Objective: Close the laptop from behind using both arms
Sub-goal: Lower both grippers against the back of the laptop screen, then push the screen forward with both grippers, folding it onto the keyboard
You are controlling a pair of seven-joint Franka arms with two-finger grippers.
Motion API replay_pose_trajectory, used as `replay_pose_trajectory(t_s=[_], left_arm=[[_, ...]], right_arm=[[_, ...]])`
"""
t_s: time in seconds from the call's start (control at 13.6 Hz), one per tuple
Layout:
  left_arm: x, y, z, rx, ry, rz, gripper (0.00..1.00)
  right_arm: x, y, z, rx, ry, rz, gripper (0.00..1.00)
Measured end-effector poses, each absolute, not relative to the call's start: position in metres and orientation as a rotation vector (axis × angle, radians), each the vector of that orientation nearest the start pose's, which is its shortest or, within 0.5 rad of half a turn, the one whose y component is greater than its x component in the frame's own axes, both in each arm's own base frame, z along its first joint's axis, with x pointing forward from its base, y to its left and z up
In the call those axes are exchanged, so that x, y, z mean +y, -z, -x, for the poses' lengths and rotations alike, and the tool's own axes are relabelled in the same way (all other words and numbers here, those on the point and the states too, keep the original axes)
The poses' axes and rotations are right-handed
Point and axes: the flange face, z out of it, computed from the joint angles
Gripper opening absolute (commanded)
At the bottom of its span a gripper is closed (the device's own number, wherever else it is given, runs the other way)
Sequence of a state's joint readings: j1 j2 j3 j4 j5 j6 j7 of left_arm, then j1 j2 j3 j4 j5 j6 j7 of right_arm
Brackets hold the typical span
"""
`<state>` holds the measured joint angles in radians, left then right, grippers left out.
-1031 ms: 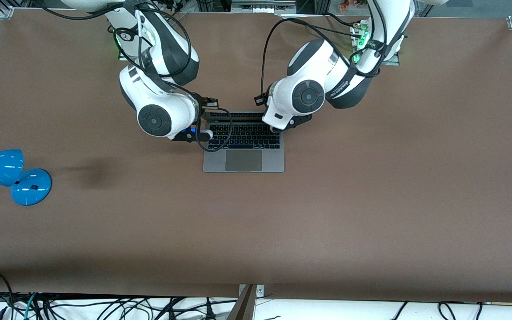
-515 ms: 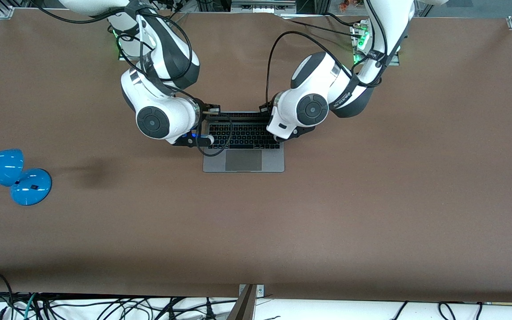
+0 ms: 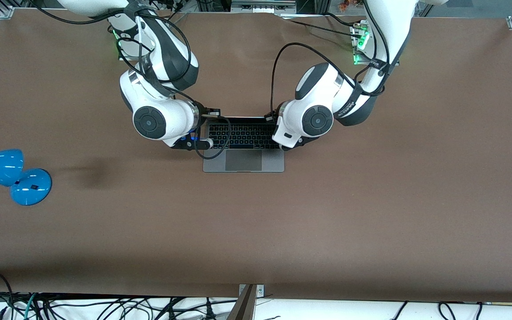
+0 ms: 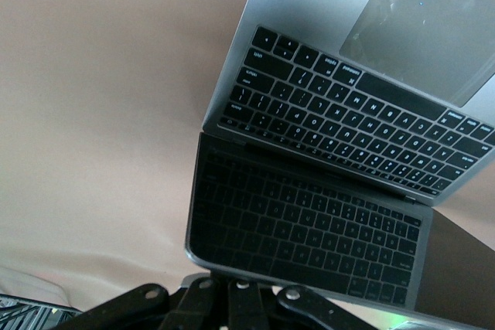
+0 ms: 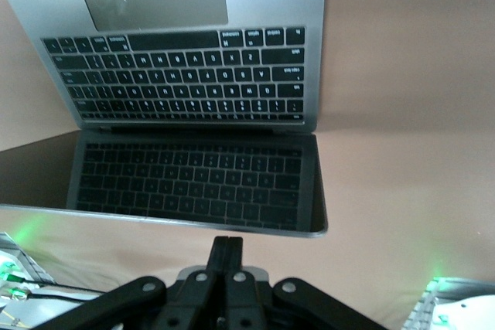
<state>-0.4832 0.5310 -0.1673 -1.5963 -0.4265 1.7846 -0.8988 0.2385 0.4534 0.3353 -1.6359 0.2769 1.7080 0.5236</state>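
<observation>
The space-grey laptop (image 3: 243,161) lies open in the middle of the table, keyboard and trackpad facing up. Its lid leans over the keyboard, and the dark screen mirrors the keys in both wrist views. My right gripper (image 5: 229,249) is shut, its tips just short of the lid's top edge, at the right arm's end of the laptop (image 5: 186,75). My left gripper (image 4: 234,287) is shut against the lid's top edge near the other corner of the laptop (image 4: 348,113). In the front view both wrists hide the grippers.
A blue desk lamp (image 3: 16,173) stands near the table edge at the right arm's end. A black cable hangs from the right wrist over the keyboard. Brown table (image 3: 371,200) spreads all round the laptop.
Both wrists have moved toward the front camera. The lid's top edge has come with them and leans farther over the keyboard.
</observation>
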Motion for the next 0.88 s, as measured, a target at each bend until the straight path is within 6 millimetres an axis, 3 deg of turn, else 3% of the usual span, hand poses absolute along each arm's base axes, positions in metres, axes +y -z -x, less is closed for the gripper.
replay_pose_trajectory(t_s=[0.88], left_arm=[[-0.416, -0.3, -0.523, -0.677, -0.914, 3.062, 0.0]], right_arm=[[0.329, -0.332, -0.558, 0.014, -0.609, 2.851, 0.01]])
